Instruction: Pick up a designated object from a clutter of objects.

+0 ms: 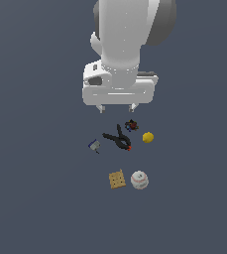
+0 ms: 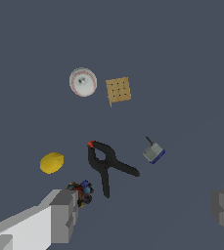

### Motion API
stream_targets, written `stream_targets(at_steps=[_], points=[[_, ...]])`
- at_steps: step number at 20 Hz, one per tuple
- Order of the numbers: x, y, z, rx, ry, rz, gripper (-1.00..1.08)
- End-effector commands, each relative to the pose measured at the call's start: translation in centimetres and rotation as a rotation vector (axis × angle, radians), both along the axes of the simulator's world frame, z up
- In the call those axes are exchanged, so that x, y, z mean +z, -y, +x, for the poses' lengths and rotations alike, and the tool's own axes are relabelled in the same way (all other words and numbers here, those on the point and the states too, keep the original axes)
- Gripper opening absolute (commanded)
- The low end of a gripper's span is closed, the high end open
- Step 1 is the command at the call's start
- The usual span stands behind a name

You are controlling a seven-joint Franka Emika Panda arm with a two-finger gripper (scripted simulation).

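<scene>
The designated object is a small plain yellow lump lying on the dark floor, to the exterior view's right of a black red-tipped clamp. My gripper hangs open and empty well above the clutter, roughly over the clamp and a dark multicoloured bit. One grey fingertip overlaps the multicoloured bit in the wrist view. The yellow lump is apart from both fingers.
A white red-stitched baseball and a tan dotted square lie side by side nearer the exterior camera. A tiny blue-grey piece sits to the clamp's left in the exterior view.
</scene>
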State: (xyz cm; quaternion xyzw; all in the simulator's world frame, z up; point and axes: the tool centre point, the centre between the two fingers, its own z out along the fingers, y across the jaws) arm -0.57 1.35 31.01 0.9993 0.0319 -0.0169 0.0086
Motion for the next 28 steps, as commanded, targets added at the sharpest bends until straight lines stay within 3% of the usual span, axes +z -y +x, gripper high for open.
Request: stream_targets(at_steps=[1, 16, 28], points=[[0.0, 0.0, 0.0, 0.0, 0.0, 0.0, 1.0], [0.9, -1.6, 0.3, 0.062, 0.011, -0.013, 1.0], [-4.4, -5.0, 0.2, -0.003, 0.02, -0.022, 1.0]])
